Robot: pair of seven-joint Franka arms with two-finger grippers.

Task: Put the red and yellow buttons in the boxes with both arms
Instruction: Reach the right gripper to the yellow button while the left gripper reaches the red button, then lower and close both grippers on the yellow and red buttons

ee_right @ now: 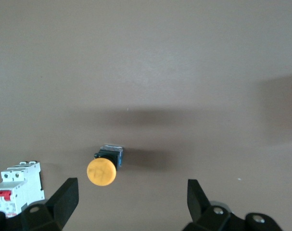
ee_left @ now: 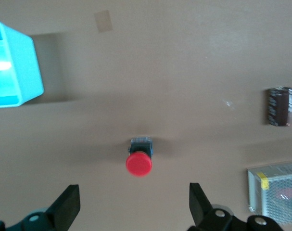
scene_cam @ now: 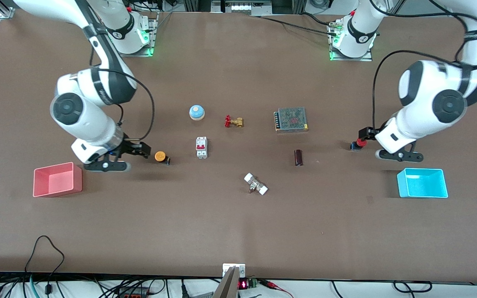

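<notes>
Red button (ee_left: 138,163) | left tool (ee_left: 133,207) wide, empty | yellow button (ee_right: 101,171) | right tool (ee_right: 131,204) wide, empty

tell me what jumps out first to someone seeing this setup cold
Two bright bins stand out: the pink-red box at the right arm's end of the table and the cyan box at the left arm's end. The open right gripper is beside the yellow button, and the open left gripper is by the red button.

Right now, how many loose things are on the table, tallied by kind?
Push buttons: 2, red button, yellow button
Bins: 2, pink bin, cyan bin
Bell: 1
Valve: 1
Circuit breaker: 1
Power supply: 1
Capacitor: 1
White fitting: 1
Total: 10
</notes>
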